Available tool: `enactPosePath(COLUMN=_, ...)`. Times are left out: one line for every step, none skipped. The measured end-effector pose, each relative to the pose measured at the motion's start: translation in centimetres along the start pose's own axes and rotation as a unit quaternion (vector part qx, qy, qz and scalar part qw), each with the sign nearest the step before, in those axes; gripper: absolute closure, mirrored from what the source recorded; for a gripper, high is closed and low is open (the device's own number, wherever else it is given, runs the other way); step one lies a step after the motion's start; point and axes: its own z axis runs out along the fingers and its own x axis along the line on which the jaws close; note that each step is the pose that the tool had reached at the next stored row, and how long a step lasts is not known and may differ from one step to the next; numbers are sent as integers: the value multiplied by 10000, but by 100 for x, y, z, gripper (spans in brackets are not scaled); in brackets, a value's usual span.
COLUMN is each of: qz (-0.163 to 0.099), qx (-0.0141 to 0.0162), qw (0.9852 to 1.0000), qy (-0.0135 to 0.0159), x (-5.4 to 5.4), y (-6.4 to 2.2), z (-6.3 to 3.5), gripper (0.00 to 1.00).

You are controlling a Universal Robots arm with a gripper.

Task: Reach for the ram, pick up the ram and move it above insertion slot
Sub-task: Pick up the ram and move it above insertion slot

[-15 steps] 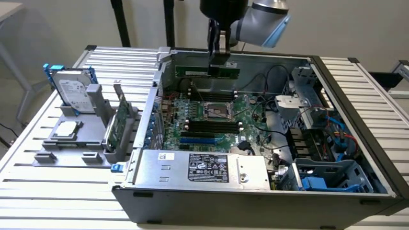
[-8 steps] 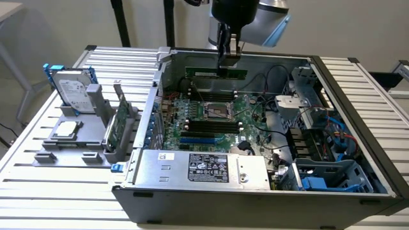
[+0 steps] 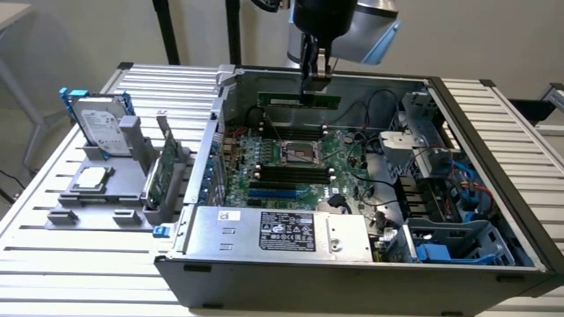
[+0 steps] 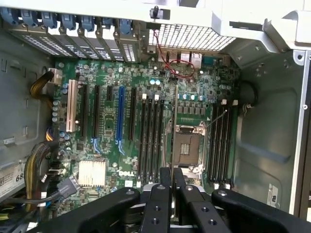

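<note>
1. Already aloft, the ram (image 3: pixel 300 100) — a long, narrow green circuit-board stick with dark chips — hangs inside the open grey computer case (image 3: pixel 493 125), above the far part of the green motherboard (image 3: pixel 291 165).
2. Its long axis runs level, stretching from the exterior view's left to its right, roughly in line with the black memory slots (image 3: pixel 291 173) that lie on either side of the silver processor socket (image 3: pixel 300 153).
3. The dark two-fingered gripper (image 3: pixel 315 78) sits directly over the stick, fingers pressed together on its upper edge near the middle; in the wrist view the fingers (image 4: pixel 166 180) meet on the board seen edge-on.
4. Below, in the wrist view, the black slots (image 4: pixel 219 141) beside the socket run parallel to that pinched edge — the stick lies over the socket area, between the two slot banks.
5. Outside the case, on the grey holder (image 3: pixel 97 198), a silver hard drive (image 3: pixel 99 122) and a wider green expansion card (image 3: pixel 163 173) stand.
</note>
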Motion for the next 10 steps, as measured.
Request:
enactPosePath(qz=13, qx=1, qw=10000, qy=0, x=-13, y=-1, z=5, gripper=86)
enactPosePath(qz=26, qx=2, qw=10000, qy=0, x=-21, y=-1, z=5, gripper=86)
enactPosePath(qz=27, qx=2, qw=10000, qy=1, x=-21, y=-1, z=5, gripper=86)
enactPosePath(qz=27, qx=3, qw=10000, qy=0, x=-21, y=-1, z=5, gripper=86)
enactPosePath(qz=27, qx=3, qw=10000, qy=0, x=-21, y=-1, z=5, gripper=86)
enactPosePath(qz=27, qx=5, qw=10000, qy=-1, x=-21, y=-2, z=6, gripper=86)
enactPosePath(qz=27, qx=6, qw=10000, qy=-1, x=-22, y=-1, z=6, gripper=86)
enactPosePath(qz=27, qx=7, qw=10000, qy=-1, x=-22, y=-1, z=6, gripper=86)
enactPosePath(qz=27, qx=8, qw=10000, qy=-1, x=-22, y=-1, z=6, gripper=86)
enactPosePath(qz=27, qx=10, qw=10000, qy=-1, x=-22, y=-1, z=6, gripper=86)
